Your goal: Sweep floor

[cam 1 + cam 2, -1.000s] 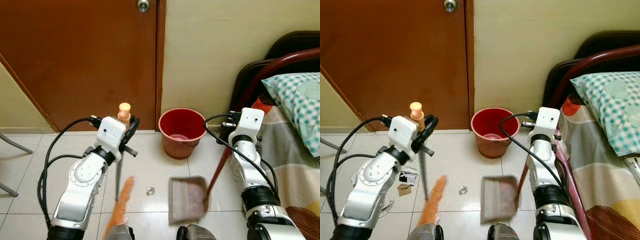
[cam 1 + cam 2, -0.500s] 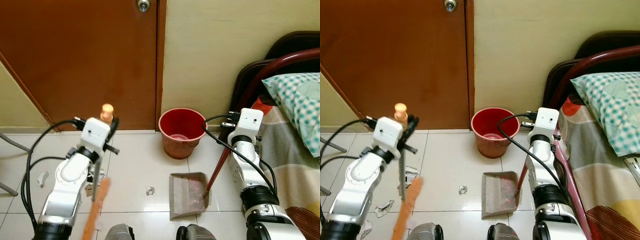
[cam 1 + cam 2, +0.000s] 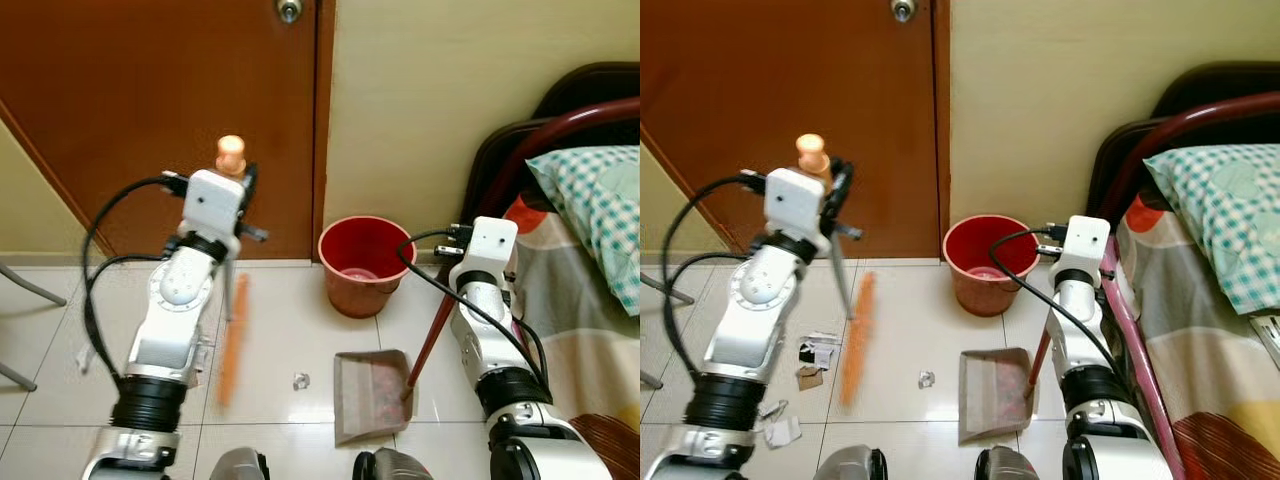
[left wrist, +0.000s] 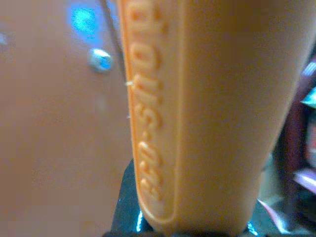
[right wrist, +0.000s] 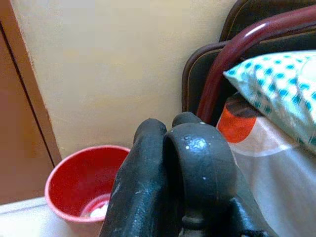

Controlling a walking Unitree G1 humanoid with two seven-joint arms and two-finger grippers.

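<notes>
Left gripper [image 3: 240,180] clamped broom [image 3: 231,335] | right gripper [image 3: 1065,235] clamped dustpan [image 3: 372,393] handle | scrap [image 3: 299,381] lay between, nearer dustpan

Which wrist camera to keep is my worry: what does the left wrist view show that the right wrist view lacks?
Left wrist: the orange broom handle up close, with raised lettering, and a blurred door knob. Right wrist: the red bucket, the pillow, the bed frame and the dark right pincer. Both: the brown door.
</notes>
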